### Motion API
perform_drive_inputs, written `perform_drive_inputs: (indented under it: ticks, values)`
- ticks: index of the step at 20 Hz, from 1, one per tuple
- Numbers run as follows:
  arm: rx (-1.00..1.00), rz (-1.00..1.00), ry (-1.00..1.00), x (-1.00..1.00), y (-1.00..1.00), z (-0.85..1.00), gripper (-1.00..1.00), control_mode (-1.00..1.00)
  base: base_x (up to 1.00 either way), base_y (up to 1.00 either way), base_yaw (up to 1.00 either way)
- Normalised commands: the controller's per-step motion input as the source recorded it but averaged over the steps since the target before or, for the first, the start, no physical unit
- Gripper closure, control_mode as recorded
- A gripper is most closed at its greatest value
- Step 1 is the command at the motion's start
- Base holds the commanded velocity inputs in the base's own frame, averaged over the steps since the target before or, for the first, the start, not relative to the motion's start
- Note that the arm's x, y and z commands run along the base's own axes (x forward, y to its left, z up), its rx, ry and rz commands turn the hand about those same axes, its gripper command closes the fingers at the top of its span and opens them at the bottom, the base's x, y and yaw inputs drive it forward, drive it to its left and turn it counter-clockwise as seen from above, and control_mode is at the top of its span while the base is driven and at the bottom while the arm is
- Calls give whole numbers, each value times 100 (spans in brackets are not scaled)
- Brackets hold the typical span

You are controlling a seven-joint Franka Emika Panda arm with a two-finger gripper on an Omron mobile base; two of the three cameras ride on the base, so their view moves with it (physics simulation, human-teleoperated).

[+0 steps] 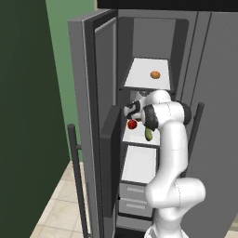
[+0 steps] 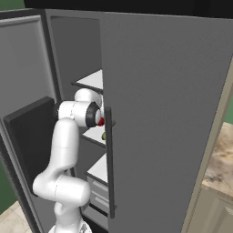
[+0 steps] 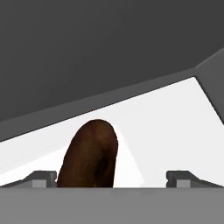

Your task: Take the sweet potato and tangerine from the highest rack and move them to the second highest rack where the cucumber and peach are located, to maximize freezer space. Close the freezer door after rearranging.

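Note:
The dark brown sweet potato (image 3: 89,153) lies on the white second highest rack (image 3: 175,122), between the spread fingers of my gripper (image 3: 113,179). The gripper is open and neither fingertip touches the potato. In the left base view my arm reaches into the freezer (image 1: 139,32) under the highest rack (image 1: 142,76), where the pale orange tangerine (image 1: 155,74) sits. On the second highest rack (image 1: 137,137), the red peach (image 1: 132,124) and the green cucumber (image 1: 148,135) lie beside my wrist. The freezer door (image 1: 88,93) stands open on the left.
The door's inner grey bin (image 1: 111,153) juts out close to my arm, and its dark bar handle (image 1: 74,176) stands in front. A lower white shelf (image 1: 139,165) and grey drawers (image 1: 135,195) sit below. The wider grey door (image 2: 159,113) blocks the right side.

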Motion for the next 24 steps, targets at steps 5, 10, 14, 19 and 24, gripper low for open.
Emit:
perform_drive_inputs:
  ticks: [5, 10, 14, 19, 24]
  values:
    - [0, 0, -12, -13, 0, -27, -100, -100, 0, 0, 0]
    - [0, 0, -5, -44, 0, 1, -100, -100, 0, 0, 0]
    - [0, 0, -6, -56, 15, -5, -100, -100, 0, 0, 0]
    - [0, 0, -13, -62, 19, -4, -100, -100, 0, 0, 0]
    - [0, 0, -2, -77, 18, 2, -100, -100, 0, 0, 0]
